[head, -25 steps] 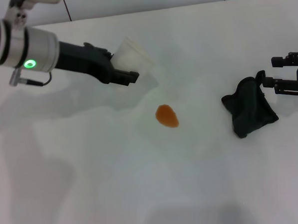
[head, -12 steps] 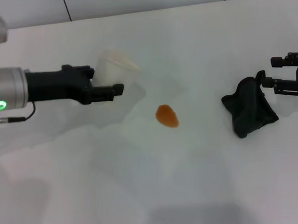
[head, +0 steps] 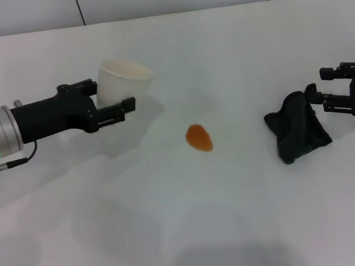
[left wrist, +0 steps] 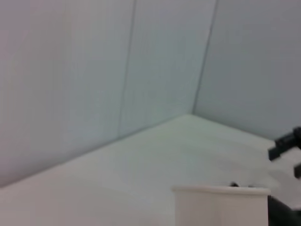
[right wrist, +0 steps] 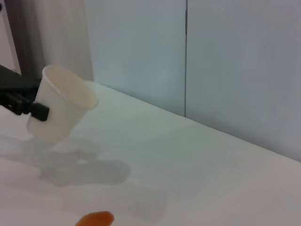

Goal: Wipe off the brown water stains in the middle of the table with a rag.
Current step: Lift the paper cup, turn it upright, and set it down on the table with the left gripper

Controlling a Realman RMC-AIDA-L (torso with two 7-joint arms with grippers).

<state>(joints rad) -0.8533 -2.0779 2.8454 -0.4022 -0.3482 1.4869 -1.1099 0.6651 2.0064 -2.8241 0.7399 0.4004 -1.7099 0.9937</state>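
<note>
The brown water stain (head: pixel 198 137) is a small orange-brown oval blot in the middle of the white table (head: pixel 232 46). It also shows in the right wrist view (right wrist: pixel 94 219). The black rag (head: pixel 296 128) lies wadded to its right, and its tab sticks up between the fingers of my right gripper (head: pixel 331 88), which is open beside the rag's far right side. My left gripper (head: pixel 107 96), left of the stain, is shut on a pale cup (head: pixel 122 82) and holds it upright. The cup also shows in the left wrist view (left wrist: pixel 221 207) and in the right wrist view (right wrist: pixel 61 106).
A dark seam line (head: pixel 159 15) runs along the table's far edge, with a tiled wall behind it. Faint shadows lie on the table under my left arm.
My left arm has drawn back to the left with the cup, which has turned from tilted to upright. The right gripper, the rag and the stain have not moved.
</note>
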